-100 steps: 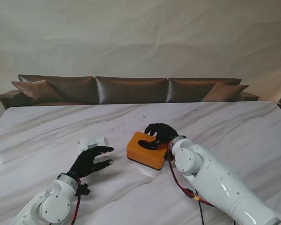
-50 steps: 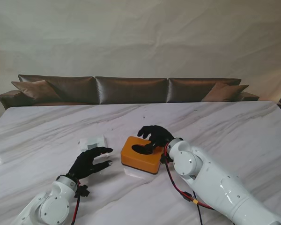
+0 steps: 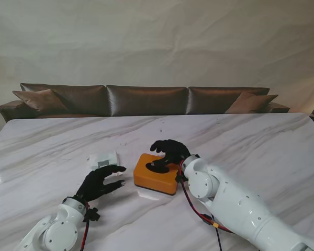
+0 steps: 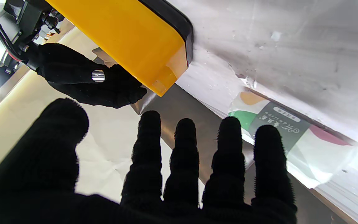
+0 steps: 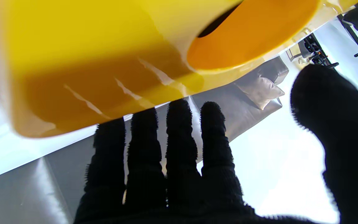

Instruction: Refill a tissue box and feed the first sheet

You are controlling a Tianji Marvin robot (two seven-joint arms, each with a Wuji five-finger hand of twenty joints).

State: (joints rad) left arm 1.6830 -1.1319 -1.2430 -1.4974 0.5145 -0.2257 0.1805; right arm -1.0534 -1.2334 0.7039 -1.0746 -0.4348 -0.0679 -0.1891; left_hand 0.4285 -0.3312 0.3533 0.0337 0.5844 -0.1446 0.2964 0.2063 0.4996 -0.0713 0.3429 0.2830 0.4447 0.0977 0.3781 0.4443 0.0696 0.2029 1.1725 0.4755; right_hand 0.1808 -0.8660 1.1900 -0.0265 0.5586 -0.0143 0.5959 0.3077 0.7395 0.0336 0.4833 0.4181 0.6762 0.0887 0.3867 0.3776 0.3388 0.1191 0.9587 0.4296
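marble table (image 3: 251,136) fills the frame's middle, a brown sofa (image 3: 146,99) across the upper part. right hand (image 3: 170,151) arches over the orange tissue box (image 3: 156,177) at centre, fingers curled beyond its far edge. left hand (image 3: 100,180), lower left, hovers with fingers spread, holding nothing, the tissue pack (image 3: 102,159) just beyond them. bare tabletop lies all around.

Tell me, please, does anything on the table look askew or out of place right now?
Yes. The orange tissue box sits skewed to the table edge, with the right hand resting over its slot. It seems slightly lifted, though that is hard to confirm. The wrapped tissue pack lies apart, beyond the open left hand.
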